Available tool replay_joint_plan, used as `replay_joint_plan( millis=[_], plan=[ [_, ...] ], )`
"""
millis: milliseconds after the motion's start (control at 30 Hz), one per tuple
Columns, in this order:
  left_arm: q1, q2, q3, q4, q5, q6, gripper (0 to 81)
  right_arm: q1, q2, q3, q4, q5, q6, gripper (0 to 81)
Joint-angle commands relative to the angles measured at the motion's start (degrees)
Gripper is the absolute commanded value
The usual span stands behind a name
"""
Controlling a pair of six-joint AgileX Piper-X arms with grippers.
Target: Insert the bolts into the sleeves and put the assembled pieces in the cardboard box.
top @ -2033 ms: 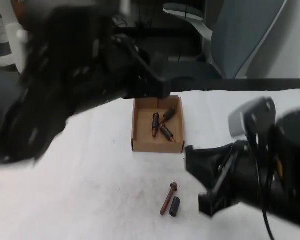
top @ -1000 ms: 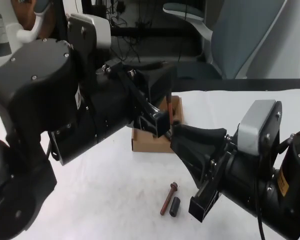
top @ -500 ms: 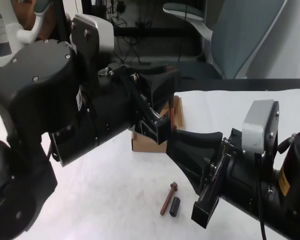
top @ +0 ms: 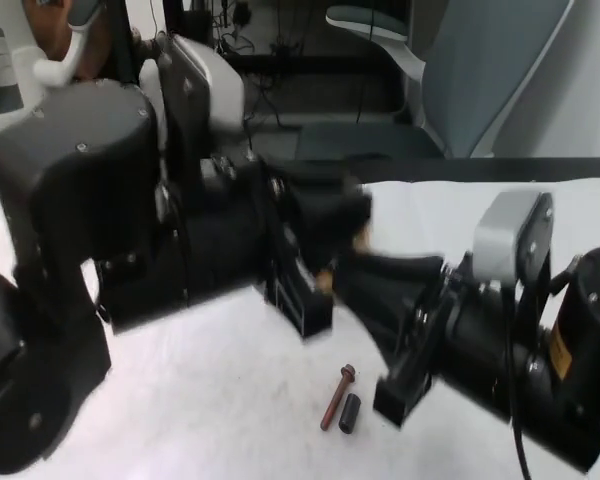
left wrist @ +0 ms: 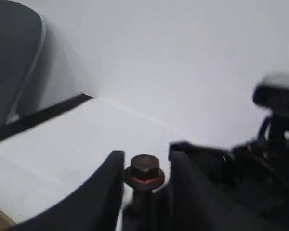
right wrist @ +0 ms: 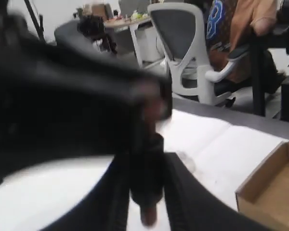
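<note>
Here, left tool (left wrist: pixel 145 162) open around bolt (left wrist: pixel 144 173) below its head, right tool (right wrist: pixel 147 162) seemingly clamping sleeve (right wrist: pixel 145 186).

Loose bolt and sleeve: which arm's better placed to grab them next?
Right, probably: the loose bolt and loose sleeve lie nearer the right arm's wrist. Only the right is full now, though: left gripper has let go of a second bolt, right gripper holds it in a second sleeve.
</note>
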Motion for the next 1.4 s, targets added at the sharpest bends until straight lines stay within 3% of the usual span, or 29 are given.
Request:
replay_joint_plan(
  millis=[0, 33, 67, 200, 267, 400, 600, 733, 867, 1167, 1367],
  plan=[
    [-0.44, 0.04, 0.08, 1.46, 3.09, 0.27, 57.3, -0.34, -0.61, -1.30, -2.38, 2.05, 0.19, 0.6],
    [-0.44, 0.04, 0.08, 1.46, 2.70, 0.26, 66.1, -0.34, -0.61, -1.30, -2.50, 2.83, 0.19, 0.6],
    [-0.44, 0.04, 0.08, 1.46, 2.04, 0.26, 70.0, -0.34, -0.61, -1.30, -2.50, 4.31, 0.19, 0.6],
    [0.01, 0.04, 0.08, 1.46, 0.44, 0.26, 70.0, -0.92, -1.31, -1.30, -0.58, 19.99, 0.60, 0.6],
    [0.12, 0.04, 0.08, 1.46, 0.47, -0.63, 70.0, -2.26, -2.18, -1.30, 2.63, 24.00, 0.18, 0.6],
    [0.17, 0.04, 0.08, 1.94, 0.47, -0.61, 70.0, -5.13, -4.62, -1.30, 10.53, 24.23, -0.20, 0.6],
    [-0.13, 3.13, -0.79, 13.78, -1.95, -0.61, 55.0, -9.33, -7.79, -1.30, 16.02, 26.21, 0.19, 0.6],
    [-1.47, 9.86, -3.65, 17.93, -2.56, -0.47, 43.4, -9.59, -7.91, -1.66, 16.02, 26.20, 0.19, 0.6],
    [-2.99, 16.79, -9.40, 22.81, -2.53, -0.60, 38.2, -9.59, -7.91, -1.63, 16.02, 25.05, 0.19, 0.6],
    [-5.07, 29.28, -25.45, 48.50, -14.96, 3.54, 37.5, -9.59, -7.91, -1.63, 16.23, 24.89, 0.19, 0.6],
    [-6.88, 35.29, -30.94, 54.37, -16.38, 3.62, 36.4, -9.59, -7.91, -1.63, 18.27, 24.89, 0.19, 0.6]
  ],
)
